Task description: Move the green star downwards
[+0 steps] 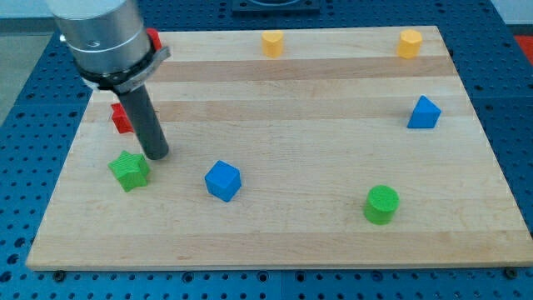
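The green star point(129, 171) lies on the wooden board point(283, 125) near the view's left edge, in the lower half. My tip point(156, 155) rests on the board just to the upper right of the star, close to it; I cannot tell whether they touch. The dark rod rises from the tip up to the grey arm body at the view's top left.
A red block point(122, 118) sits just above the star, partly hidden by the rod. Another red block point(153, 38) peeks out behind the arm. A blue cube point(222, 180), green cylinder point(381, 204), blue triangular block point(424, 112) and two yellow blocks point(272, 42) point(409, 42) lie elsewhere.
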Available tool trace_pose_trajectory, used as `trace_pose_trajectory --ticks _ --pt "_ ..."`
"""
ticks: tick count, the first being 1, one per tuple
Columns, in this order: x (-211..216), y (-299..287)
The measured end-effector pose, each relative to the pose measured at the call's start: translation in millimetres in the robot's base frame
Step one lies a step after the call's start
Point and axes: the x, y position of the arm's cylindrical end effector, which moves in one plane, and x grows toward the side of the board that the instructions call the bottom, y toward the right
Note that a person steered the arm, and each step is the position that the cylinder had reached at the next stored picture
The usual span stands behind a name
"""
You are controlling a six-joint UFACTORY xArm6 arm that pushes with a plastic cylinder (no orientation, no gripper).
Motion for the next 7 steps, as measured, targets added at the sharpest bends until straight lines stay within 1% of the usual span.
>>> trace_pose_trajectory --ticks 1,7 --pt "9.5 -8.3" --pt "60.0 -7.1"
